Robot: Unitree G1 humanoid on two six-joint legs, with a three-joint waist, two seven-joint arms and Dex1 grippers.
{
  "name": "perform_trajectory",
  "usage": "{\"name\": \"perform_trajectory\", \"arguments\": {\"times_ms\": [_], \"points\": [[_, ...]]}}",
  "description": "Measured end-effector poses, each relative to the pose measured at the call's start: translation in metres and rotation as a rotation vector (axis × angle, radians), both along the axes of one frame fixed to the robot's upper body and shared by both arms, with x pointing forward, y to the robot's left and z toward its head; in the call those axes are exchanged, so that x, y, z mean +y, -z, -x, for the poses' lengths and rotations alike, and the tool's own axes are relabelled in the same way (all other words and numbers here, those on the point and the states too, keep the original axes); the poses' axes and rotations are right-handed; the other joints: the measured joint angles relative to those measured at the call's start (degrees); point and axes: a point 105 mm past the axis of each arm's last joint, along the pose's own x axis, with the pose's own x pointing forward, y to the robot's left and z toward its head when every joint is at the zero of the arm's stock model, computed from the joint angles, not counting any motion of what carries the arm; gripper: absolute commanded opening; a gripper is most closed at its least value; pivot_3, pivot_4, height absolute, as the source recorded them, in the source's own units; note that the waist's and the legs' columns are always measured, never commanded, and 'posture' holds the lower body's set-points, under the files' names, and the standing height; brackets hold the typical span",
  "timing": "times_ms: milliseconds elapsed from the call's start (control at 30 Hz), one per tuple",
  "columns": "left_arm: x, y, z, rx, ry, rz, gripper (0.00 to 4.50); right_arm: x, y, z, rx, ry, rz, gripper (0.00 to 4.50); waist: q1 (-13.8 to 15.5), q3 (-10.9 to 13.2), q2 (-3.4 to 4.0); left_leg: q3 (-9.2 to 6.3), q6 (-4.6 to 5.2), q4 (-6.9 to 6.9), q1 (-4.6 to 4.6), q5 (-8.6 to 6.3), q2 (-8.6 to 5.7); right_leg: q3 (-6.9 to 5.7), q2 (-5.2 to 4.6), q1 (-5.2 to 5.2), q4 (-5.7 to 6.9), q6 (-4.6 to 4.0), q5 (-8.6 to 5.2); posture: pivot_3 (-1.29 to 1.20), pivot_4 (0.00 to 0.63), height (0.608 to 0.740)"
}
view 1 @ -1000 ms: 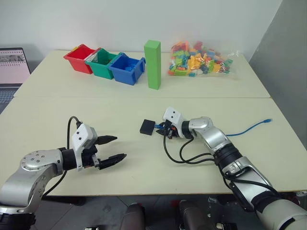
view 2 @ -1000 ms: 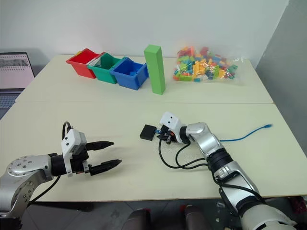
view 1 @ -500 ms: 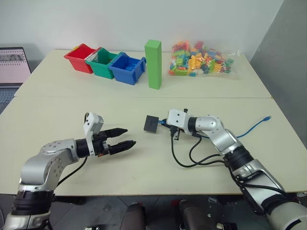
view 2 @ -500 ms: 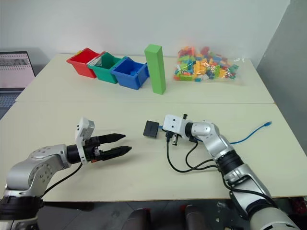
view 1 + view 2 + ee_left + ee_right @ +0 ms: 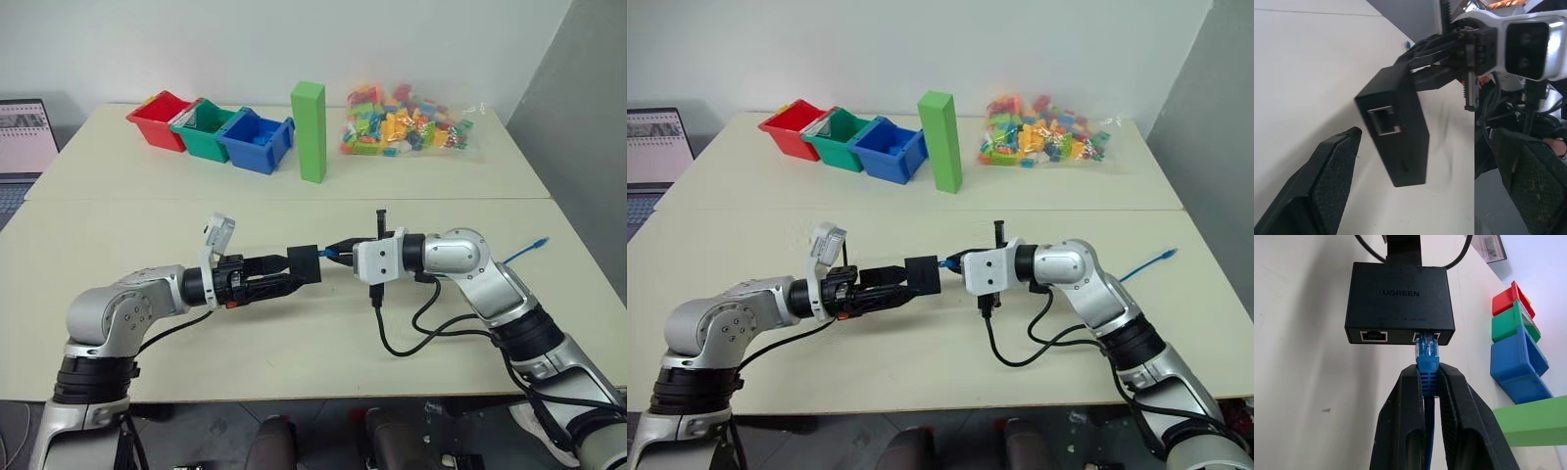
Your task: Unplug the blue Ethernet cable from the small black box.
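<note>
The right gripper (image 5: 1428, 382) pinches the blue Ethernet cable (image 5: 1426, 363) at its plug, lifting the small black box (image 5: 1399, 298) off the table. The left gripper (image 5: 1420, 166), jaws wide, straddles the box. Next, I judge: clamp the box, pull apart

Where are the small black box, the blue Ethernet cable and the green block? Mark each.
small black box (image 5: 1399, 289): right wrist view, top face.
blue Ethernet cable (image 5: 1427, 363): right wrist view, plug boot.
green block (image 5: 310, 132): left eye view, front face.

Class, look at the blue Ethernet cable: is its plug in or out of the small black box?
In. The blue Ethernet cable's clear plug tip sits inside a port of the small black box, while the right gripper pinches its boot.
</note>
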Motion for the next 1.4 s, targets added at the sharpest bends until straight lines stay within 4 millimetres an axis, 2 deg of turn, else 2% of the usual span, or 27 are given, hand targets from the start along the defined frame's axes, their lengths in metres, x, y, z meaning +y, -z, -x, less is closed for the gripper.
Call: {"name": "perform_trajectory", "arguments": {"times_ms": [33, 133, 700, 933, 967, 1200, 1267, 1400], "points": [[-0.002, -0.001, -0.001, 0.013, 0.002, 0.015, 4.50, 0.000, 0.000, 0.000, -0.004, 0.001, 0.004, 0.13, 0.1, 0.0, 0.00, -0.01, 0.00, 0.00, 0.00, 0.00, -0.01, -0.01, -0.01, 0.00, 0.01, 0.00, 0.00, 0.00, 0.150, 0.740], [-0.004, -0.003, -0.004, 0.018, 0.001, 0.039, 4.05, 0.001, -0.002, 0.001, -0.018, -0.004, 0.006, 0.13, 0.2, 0.0, 0.00, 0.00, 0.00, 0.01, 0.00, 0.00, -0.01, 0.00, -0.01, 0.00, 0.00, 0.00, 0.00, 0.00, 0.150, 0.740], [-0.003, -0.008, -0.005, 0.060, -0.006, 0.101, 0.92, 0.006, -0.014, 0.002, -0.088, -0.028, -0.024, 0.13, 0.1, 0.0, 0.00, 0.00, -0.01, 0.00, 0.00, 0.00, -0.01, 0.00, -0.02, 0.00, 0.00, 0.00, 0.00, 0.00, 0.150, 0.740], [-0.003, -0.009, -0.005, 0.068, -0.005, 0.114, 0.80, 0.006, -0.016, 0.003, -0.103, -0.039, -0.025, 0.13, 0.2, 0.0, 0.00, -0.01, -0.01, 0.00, 0.00, 0.00, -0.01, -0.01, -0.02, 0.00, 0.00, 0.00, 0.00, 0.00, 0.150, 0.740], [-0.004, -0.009, -0.004, 0.070, -0.002, 0.117, 0.80, 0.006, -0.016, 0.004, -0.110, -0.043, -0.022, 0.83, 0.2, 0.0, 0.00, 0.00, -0.01, 0.00, 0.00, 0.00, -0.01, 0.00, -0.02, 0.00, 0.00, -0.01, 0.00, 0.00, 0.150, 0.740], [-0.005, -0.010, -0.003, 0.066, 0.014, 0.123, 0.80, 0.005, -0.018, 0.010, -0.087, -0.066, -0.024, 2.29, 0.2, 0.0, 0.00, -0.01, -0.01, 0.00, -0.01, 0.00, -0.01, 0.00, -0.02, 0.00, 0.00, -0.01, 0.00, 0.00, 0.150, 0.740], [-0.005, -0.011, -0.001, 0.061, 0.023, 0.118, 0.80, 0.003, -0.021, 0.014, -0.060, -0.071, -0.040, 2.43, 0.3, 0.0, 0.00, -0.01, -0.01, 0.00, -0.01, 0.00, -0.01, 0.00, -0.02, 0.00, 0.00, -0.01, 0.00, 0.00, 0.150, 0.740], [-0.004, -0.008, 0.005, 0.035, 0.076, 0.075, 0.80, -0.006, -0.030, 0.025, 0.179, -0.041, -0.161, 2.43, 0.5, 0.0, 0.00, -0.02, -0.01, 0.00, 0.00, 0.01, 0.00, 0.00, -0.03, 0.01, 0.00, -0.01, 0.00, 0.00, 0.150, 0.740]]}}
